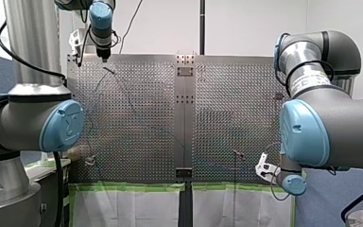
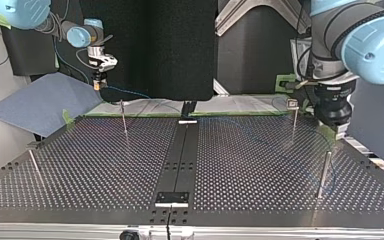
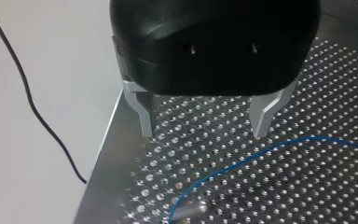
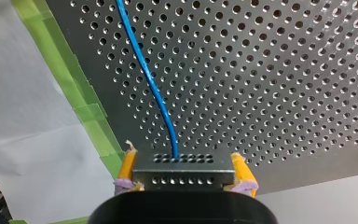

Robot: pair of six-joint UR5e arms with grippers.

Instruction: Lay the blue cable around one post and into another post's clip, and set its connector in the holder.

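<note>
My right gripper (image 4: 184,181) is shut on a black connector block (image 4: 182,163), held between its yellow pads. The blue cable (image 4: 151,84) runs from the block out over the perforated plate. In the top view this gripper (image 2: 98,85) hangs past the plate's far left edge, the cable (image 2: 130,93) trailing from it. My left gripper (image 3: 205,133) stands open with nothing between its metal fingers (image 3: 263,122). It hovers above the plate's corner, where the cable (image 3: 242,161) curves past a post's top (image 3: 189,212). The front view has it (image 1: 105,57) at the far left.
Thin posts stand on the plate (image 2: 230,165): one far left (image 2: 123,117), one near left (image 2: 34,167), one near right (image 2: 324,172), one with a clip far right (image 2: 293,112). A black strip (image 2: 180,155) runs down the middle. Green tape (image 1: 132,187) edges the plate.
</note>
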